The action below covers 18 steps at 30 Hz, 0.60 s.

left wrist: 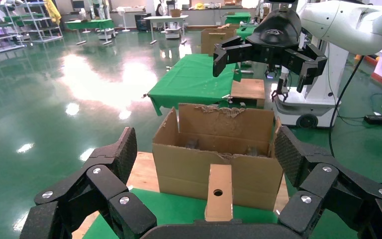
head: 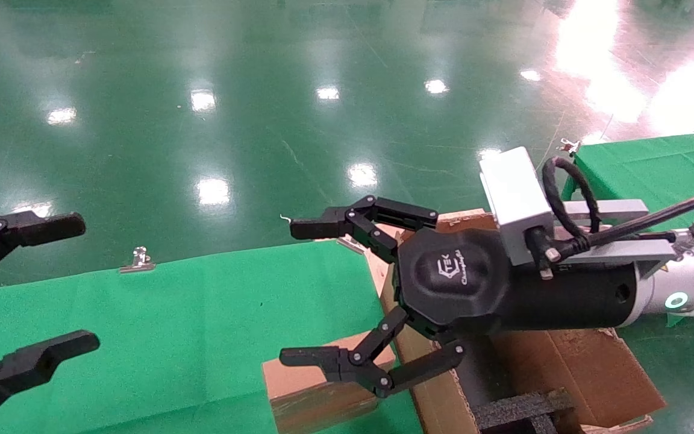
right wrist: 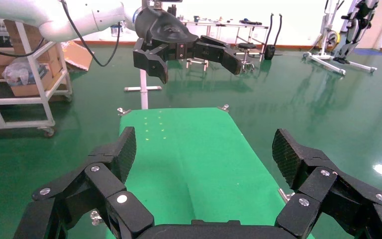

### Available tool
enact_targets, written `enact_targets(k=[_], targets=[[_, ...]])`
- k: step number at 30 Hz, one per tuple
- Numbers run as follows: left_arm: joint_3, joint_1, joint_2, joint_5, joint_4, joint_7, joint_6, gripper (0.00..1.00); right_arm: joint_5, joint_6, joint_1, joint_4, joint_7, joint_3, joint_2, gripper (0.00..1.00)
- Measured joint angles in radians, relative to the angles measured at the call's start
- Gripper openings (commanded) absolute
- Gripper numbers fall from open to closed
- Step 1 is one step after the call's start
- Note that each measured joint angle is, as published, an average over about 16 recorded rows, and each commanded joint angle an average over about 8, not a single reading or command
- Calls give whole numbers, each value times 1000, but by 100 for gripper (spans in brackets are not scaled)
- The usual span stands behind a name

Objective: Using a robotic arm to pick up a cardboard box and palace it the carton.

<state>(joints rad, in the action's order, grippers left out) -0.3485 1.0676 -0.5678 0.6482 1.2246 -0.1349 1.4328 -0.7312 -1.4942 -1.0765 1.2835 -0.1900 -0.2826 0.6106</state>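
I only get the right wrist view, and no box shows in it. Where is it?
Observer: The box stands on the green table, beside the carton, on its left-arm side.
Operator: How is my gripper placed to it?
Observer: The right gripper hangs open, higher than the box, by the carton's near edge.
Operator: Is the carton open?
Observer: Yes, its flaps are up, with black foam inside.

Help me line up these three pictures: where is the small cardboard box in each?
Head view: cardboard box at bottom centre, below the right gripper, beside the carton.
Left wrist view: box low centre, before the carton.
Right wrist view: not visible.
Shared landmark: green table cloth.
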Motion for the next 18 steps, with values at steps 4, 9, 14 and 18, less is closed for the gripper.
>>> enact_targets(k=[4, 9, 14, 18], targets=[[0, 0, 0, 0, 0, 0, 0, 100, 0, 0, 0, 0, 0, 0, 0, 100], [0, 0, 0, 0, 0, 0, 0, 100, 0, 0, 0, 0, 0, 0, 0, 100], [0, 0, 0, 0, 0, 0, 0, 70, 0, 0, 0, 0, 0, 0, 0, 100], [0, 0, 0, 0, 0, 0, 0, 20, 0, 0, 0, 0, 0, 0, 0, 100]])
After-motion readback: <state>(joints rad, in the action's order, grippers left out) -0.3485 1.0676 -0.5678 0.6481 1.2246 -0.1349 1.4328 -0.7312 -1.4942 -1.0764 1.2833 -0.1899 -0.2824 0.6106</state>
